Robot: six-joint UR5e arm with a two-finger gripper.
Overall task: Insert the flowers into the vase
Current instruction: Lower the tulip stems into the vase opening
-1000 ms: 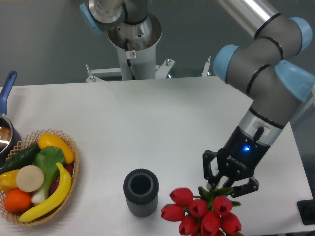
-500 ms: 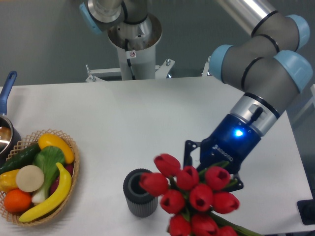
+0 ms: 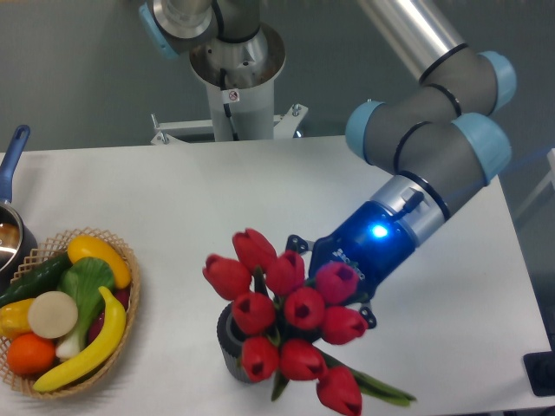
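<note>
- Well, there is only the one fixed camera view, looking down across the white table (image 3: 260, 199) from its near edge.
- The arm (image 3: 425, 147) comes in from the upper right, grey with pale blue joint caps, and bends down toward the near middle of the table; a blue light glows on its wrist.
- The gripper (image 3: 325, 282) points down and to the left, and the red buds crowd right in front of it. I cannot tell how its fingers stand, because the bunch hides them.
- The flowers (image 3: 286, 316) are off the table, a tight cluster of red tulip buds facing the camera, with the gripper just behind them.
- A green stem or leaf end (image 3: 381, 392) trails out to the lower right of the bunch, near the table's front edge.
- The vase (image 3: 231, 347) stands upright on the table near the front edge, dark grey and ribbed. Most of it is covered by the buds; only its left side and part of the rim show.
- Whether any stem is inside the vase's mouth I cannot tell, since the blooms hide the opening.
- At the far left sits a wicker basket (image 3: 130, 299) holding a banana, a cucumber, an orange and other fruit and vegetables, well apart from the vase.
- Behind the basket, at the left edge, is a metal pot (image 3: 10, 234) with a blue handle pointing up and away.
- The arm's base column (image 3: 232, 78) stands behind the far edge of the table.
</note>
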